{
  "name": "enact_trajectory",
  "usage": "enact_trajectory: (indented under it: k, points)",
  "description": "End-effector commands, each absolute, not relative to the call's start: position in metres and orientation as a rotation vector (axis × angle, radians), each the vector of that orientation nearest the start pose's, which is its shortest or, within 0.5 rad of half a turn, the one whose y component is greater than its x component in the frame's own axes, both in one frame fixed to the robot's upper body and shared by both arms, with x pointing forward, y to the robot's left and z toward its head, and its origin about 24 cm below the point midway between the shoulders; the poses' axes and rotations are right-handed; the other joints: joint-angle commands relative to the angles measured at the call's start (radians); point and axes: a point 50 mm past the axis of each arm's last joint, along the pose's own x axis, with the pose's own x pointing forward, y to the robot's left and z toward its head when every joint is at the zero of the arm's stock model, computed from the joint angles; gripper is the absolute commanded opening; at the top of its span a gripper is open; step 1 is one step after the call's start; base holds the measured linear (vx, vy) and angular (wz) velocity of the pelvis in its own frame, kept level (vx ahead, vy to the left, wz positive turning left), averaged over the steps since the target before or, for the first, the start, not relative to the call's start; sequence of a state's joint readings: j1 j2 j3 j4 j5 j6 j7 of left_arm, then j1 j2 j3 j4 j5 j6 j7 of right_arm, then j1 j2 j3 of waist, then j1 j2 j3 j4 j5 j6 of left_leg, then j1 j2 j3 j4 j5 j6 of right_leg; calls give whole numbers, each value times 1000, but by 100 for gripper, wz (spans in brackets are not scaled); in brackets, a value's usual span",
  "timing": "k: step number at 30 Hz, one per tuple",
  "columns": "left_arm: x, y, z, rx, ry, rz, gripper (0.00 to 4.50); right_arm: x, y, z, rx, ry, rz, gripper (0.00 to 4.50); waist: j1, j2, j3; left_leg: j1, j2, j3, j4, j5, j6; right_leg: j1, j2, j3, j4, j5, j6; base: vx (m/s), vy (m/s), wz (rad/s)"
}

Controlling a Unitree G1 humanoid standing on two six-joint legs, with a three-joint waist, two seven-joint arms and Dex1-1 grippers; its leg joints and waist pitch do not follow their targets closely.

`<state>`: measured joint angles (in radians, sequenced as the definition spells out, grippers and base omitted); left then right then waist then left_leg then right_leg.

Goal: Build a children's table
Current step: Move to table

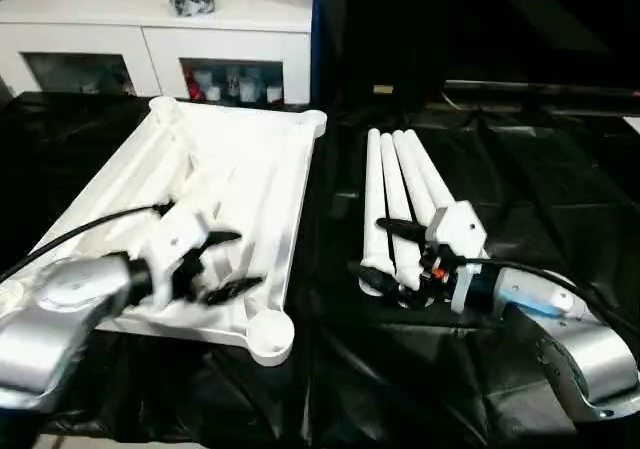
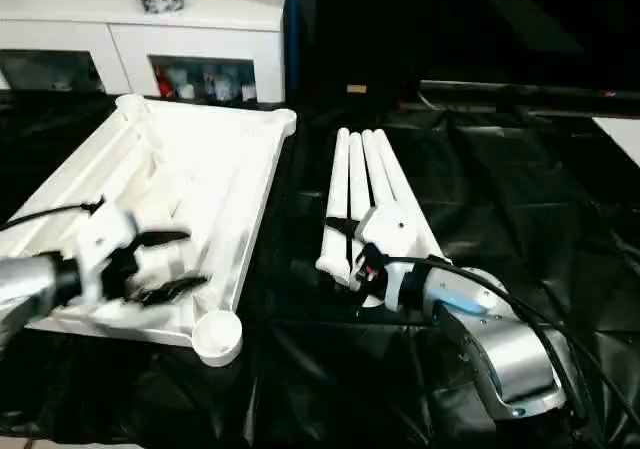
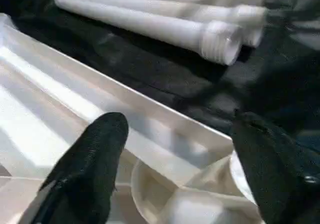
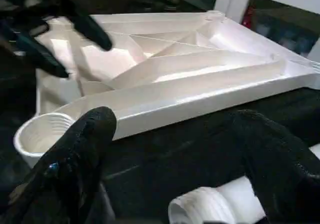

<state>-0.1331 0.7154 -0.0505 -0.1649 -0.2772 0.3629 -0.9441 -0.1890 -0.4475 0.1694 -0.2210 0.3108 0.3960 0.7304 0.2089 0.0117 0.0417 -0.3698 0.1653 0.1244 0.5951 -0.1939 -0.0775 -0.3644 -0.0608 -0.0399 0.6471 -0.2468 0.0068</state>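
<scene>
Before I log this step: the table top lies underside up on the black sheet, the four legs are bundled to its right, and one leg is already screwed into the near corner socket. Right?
Not quite. The near corner socket of the table top is empty, as the left eye view shows; no leg is screwed in. All four legs lie loose in the bundle to its right, on the black sheet.

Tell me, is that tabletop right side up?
Upside down: the tabletop shows its ribs, and its corner socket opens upward, empty.
</scene>
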Motion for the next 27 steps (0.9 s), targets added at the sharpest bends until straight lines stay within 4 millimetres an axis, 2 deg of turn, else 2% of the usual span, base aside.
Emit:
enact_trajectory:
  k: [1, 2, 3, 5, 6, 8, 9, 11, 12, 13, 14, 15, 16, 17, 18, 19, 20, 21, 22, 23, 24, 25, 26, 27]
  points:
    - [256, 209, 110, 437, 220, -893, 345, 267, -139, 103, -177, 83, 874, 409, 3, 6, -43, 8, 55, -12, -93, -293, -17, 8, -88, 52, -97, -267, -147, 0, 0, 0]
    - [258, 209, 110, 436, 207, -867, 336, 268, -139, 102, -172, 80, 854, 409, 3, 5, -44, 8, 56, -10, -92, -282, -18, 9, -87, 52, -96, -252, -147, 0, 0, 0]
    - [265, 209, 110, 409, 160, -742, 325, 274, -141, 102, -142, 66, 756, 409, 2, 5, -46, 6, 56, -7, -91, -256, -21, 10, -83, 51, -91, -213, -150, 0, 0, 0]
    - [271, 203, 110, 361, 115, -609, 325, 276, -144, 99, -81, 68, 654, 409, 5, 8, -51, 10, 57, -4, -85, -238, -26, 10, -84, 48, -89, -174, -156, 0, 0, 0]
    - [274, 199, 107, 302, 118, -522, 325, 274, -145, 96, -50, 62, 586, 409, 5, 9, -55, 6, 58, -3, -82, -202, -31, 13, -81, 46, -80, -106, -159, 0, 0, 0]
    - [275, 198, 105, 285, 103, -442, 325, 271, -147, 91, -29, 64, 526, 409, 8, 7, -58, 3, 55, -2, -81, -174, -28, 17, -76, 44, -78, -44, -148, 0, 0, 0]
    - [275, 199, 103, 261, 100, -378, 325, 268, -150, 87, 15, 70, 446, 409, 14, 6, -63, -9, 42, 11, -67, -125, 23, 27, -97, 59, -82, 35, -141, 0, 0, 0]
    - [275, 199, 103, 249, 101, -356, 325, 267, -151, 85, 36, 75, 413, 409, 24, -3, -68, -26, 33, 16, -48, -83, 91, 40, -129, 75, -91, 78, -151, 0, 0, 0]
    - [274, 198, 102, 234, 87, -328, 325, 265, -152, 83, 69, 71, 382, 409, 43, -7, -73, -51, 40, -6, 16, -55, 181, 58, -223, 124, -118, 84, -150, 0, 0, 0]
    - [272, 197, 102, 226, 77, -311, 325, 263, -152, 83, 78, 64, 363, 409, 43, -7, -73, -51, 40, -6, 16, -55, 181, 58, -223, 124, -118, 84, -150, 25, 79, 0]
    - [271, 196, 101, 221, 69, -297, 325, 261, -153, 83, 87, 55, 342, 409, 49, -8, -67, -73, 49, -27, 61, -73, 195, 57, -273, 154, -137, 69, -159, 20, 136, -1]
    - [269, 194, 100, 212, 62, -281, 325, 260, -152, 82, 104, 53, 322, 409, 53, 6, -66, -88, 62, -49, 77, -77, 182, 59, -289, 155, -142, 25, -194, 20, 136, -1]
    - [267, 189, 99, 191, 58, -261, 325, 259, -153, 83, 123, 44, 290, 409, 50, 17, -64, -84, 55, -53, 38, -47, 198, 52, -234, 116, -132, -36, -217, 18, 203, -8]
    - [266, 188, 99, 186, 58, -254, 325, 258, -153, 83, 127, 42, 282, 409, 44, 34, -72, -47, 43, -36, -22, 5, 286, 30, -135, 61, -100, -80, -190, 31, 243, -2]
    - [266, 187, 98, 183, 59, -250, 325, 258, -153, 83, 129, 40, 274, 409, 27, 47, -82, 5, 31, -28, -39, 66, 363, -4, -62, 24, -57, -73, -161, 31, 243, -2]
    - [265, 185, 97, 179, 61, -249, 325, 259, -154, 84, 122, 33, 273, 409, -16, 85, -80, 74, 23, -47, -54, 187, 553, -87, 28, -49, 77, -136, -75, 19, 253, 9]
    - [265, 184, 97, 179, 60, -249, 325, 259, -153, 84, 114, 29, 274, 409, -15, 78, -74, 60, 32, -35, -65, 203, 578, -94, 33, -63, 117, -161, -25, -24, 228, 8]
    - [265, 178, 95, 180, 50, -255, 325, 261, -152, 86, 80, 14, 288, 409, -10, 63, -67, 23, 68, -42, -73, 221, 603, -103, 12, -67, 160, -154, 46, -24, 228, 8]
    - [265, 176, 95, 183, 43, -259, 325, 261, -150, 86, 68, 10, 299, 409, -10, 48, -58, 4, 83, -27, -86, 129, 574, -95, -6, -64, 164, -136, 70, -68, 182, 0]
    - [266, 172, 98, 205, 19, -253, 325, 262, -149, 86, 63, 12, 300, 409, -12, 23, -54, 1, 72, -12, -92, -45, 468, -75, -36, -35, 105, -108, 60, -106, 149, -12]
    - [268, 172, 100, 245, 8, -236, 325, 263, -148, 86, 61, 14, 303, 409, -12, -4, -54, -9, 60, 1, -82, -162, 364, -63, -80, 4, 42, -108, 59, -106, 149, -12]
    - [269, 171, 102, 281, -3, -218, 325, 263, -147, 86, 56, 12, 308, 409, 53, -12, -44, -93, -6, -81, 165, -242, 148, -28, -406, 123, -148, -242, 147, -152, 110, 12]
    - [270, 171, 104, 296, -17, -203, 325, 264, -146, 87, 53, 7, 316, 409, -6, 7, -37, -81, -22, -122, 269, -160, -38, -18, -403, 10, -169, -403, 90, -170, 147, 21]
    - [270, 170, 105, 293, -21, -196, 325, 264, -145, 88, 55, 5, 319, 409, -35, -2, -11, -70, -17, -116, 278, -150, -96, -15, -365, -85, -188, -513, 31, -170, 147, 21]
